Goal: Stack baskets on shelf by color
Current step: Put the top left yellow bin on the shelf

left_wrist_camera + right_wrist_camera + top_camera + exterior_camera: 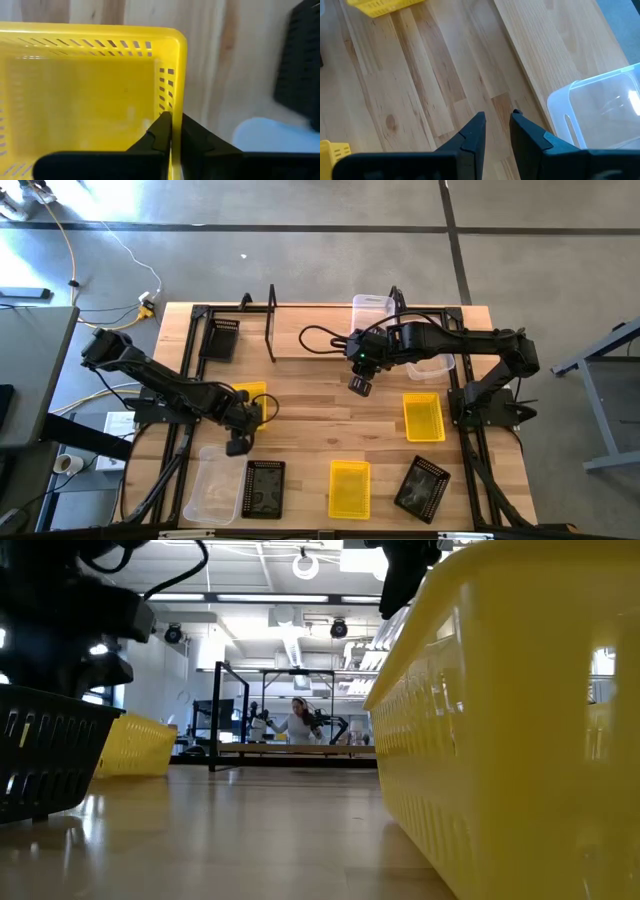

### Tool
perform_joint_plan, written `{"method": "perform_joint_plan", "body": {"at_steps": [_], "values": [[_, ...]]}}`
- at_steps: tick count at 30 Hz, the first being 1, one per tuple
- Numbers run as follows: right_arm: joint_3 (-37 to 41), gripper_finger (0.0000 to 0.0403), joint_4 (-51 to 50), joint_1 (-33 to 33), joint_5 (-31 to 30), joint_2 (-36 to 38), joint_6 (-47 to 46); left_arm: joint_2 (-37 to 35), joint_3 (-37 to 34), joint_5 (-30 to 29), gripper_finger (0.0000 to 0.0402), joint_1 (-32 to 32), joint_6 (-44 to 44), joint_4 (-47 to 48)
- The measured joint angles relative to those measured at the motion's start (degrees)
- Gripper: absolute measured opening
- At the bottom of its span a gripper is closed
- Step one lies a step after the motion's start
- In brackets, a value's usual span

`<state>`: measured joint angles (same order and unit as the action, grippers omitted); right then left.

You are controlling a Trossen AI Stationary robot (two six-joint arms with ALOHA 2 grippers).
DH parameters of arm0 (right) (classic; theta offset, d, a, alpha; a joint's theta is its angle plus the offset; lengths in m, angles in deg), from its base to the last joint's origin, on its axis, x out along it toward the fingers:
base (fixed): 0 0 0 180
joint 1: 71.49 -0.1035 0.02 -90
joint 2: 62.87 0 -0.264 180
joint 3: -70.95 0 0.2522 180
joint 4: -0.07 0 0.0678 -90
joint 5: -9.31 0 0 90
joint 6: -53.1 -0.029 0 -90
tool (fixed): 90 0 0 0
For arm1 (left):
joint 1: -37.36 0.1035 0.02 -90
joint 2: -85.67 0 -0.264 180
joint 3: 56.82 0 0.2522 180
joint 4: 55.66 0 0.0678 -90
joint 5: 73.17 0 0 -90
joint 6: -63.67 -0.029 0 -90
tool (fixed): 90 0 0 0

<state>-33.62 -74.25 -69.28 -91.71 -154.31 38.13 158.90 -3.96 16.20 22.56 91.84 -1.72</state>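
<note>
My left gripper (240, 418) is at the table's left-middle, shut on a yellow basket (251, 396), which also shows in the low view (136, 746). My right gripper (360, 385) hovers over bare wood just near of the shelf (300, 340), narrowly open and holding nothing. In its wrist view (496, 125) a clear basket (600, 110) stands beside it. On the shelf plank rests a clear basket; a black basket (222, 338) is on the table left of the shelf. My left gripper holds the yellow basket by one side wall near a corner (175, 95). The wall is pinched with one finger inside (159, 134) the basket and one outside (196, 140), coming from above. I cannot tell whether the basket's base is off the table.
Near the table's near edge stand a clear basket (213, 485), a black basket (264, 488), a yellow basket (349, 488) and a tilted black basket (422, 485). Another yellow basket (423, 417) and a clear basket (432, 366) lie at the right. A person (298, 720) is far behind the table.
</note>
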Motion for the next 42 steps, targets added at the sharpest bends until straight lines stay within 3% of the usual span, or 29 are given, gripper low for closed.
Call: {"method": "perform_joint_plan", "body": {"at_steps": [6, 20, 30, 37, 42], "values": [[0.00, 0.0075, 0.00, 0.01, 0.01, 0.00, -0.72, 0.00, 6.95, -0.29, 0.0005, 0.00, -2.99, 0.58], [0.00, 0.0075, -0.02, 0.01, -4.13, 0.00, -7.85, -0.02, 23.17, -9.63, 0.0002, 6.93, -18.61, 0.87], [0.00, 0.0075, -0.43, 0.05, -14.16, 0.00, -16.49, -0.04, 24.78, -15.45, 0.0002, 19.01, -36.88, -1.68], [0.00, 0.0075, -0.46, 0.05, -15.51, 0.00, -19.58, 1.13, 24.79, -15.45, 0.0002, 28.91, -48.72, -4.60], [0.00, 0.0075, -0.46, 0.05, -15.98, 0.00, -19.63, 4.66, 24.78, -14.59, 0.0001, 33.85, -50.17, -4.60]]}}
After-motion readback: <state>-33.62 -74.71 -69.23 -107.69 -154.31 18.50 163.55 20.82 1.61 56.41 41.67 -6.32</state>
